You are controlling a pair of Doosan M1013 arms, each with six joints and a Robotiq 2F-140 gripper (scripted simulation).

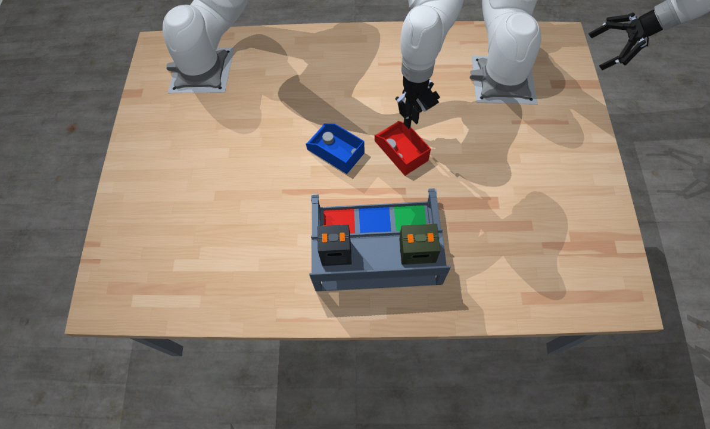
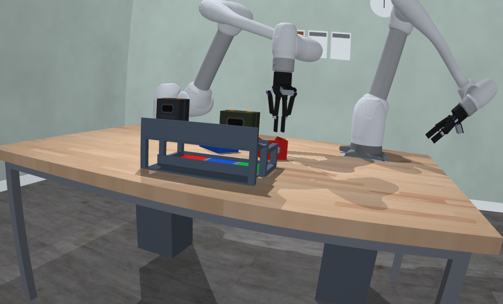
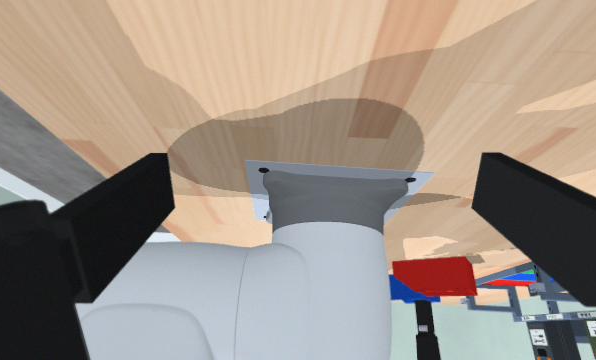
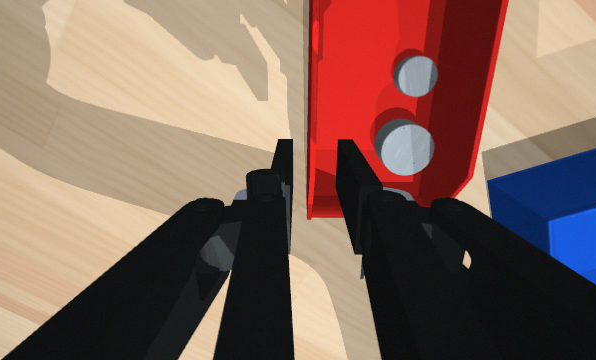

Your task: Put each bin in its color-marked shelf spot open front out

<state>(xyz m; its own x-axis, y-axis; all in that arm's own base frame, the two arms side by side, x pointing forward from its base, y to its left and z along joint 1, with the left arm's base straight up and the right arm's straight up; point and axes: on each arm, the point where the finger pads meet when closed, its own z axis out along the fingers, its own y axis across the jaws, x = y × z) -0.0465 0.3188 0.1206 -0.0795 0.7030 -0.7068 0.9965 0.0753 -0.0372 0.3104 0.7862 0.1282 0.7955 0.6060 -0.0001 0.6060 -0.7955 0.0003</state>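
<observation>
Top view: wood table on gray floor; blue bin and red bin on it, gray parts inside both. Shelf nearby, red, blue, green marks visible; black case and green case on top.
Exterior: right gripper above table, fingers down, slightly apart.
Left wrist: left gripper fully open, nothing held, off beside table.
Right wrist: red bin's side wall between the fingertips, gap each side, not gripped.
</observation>
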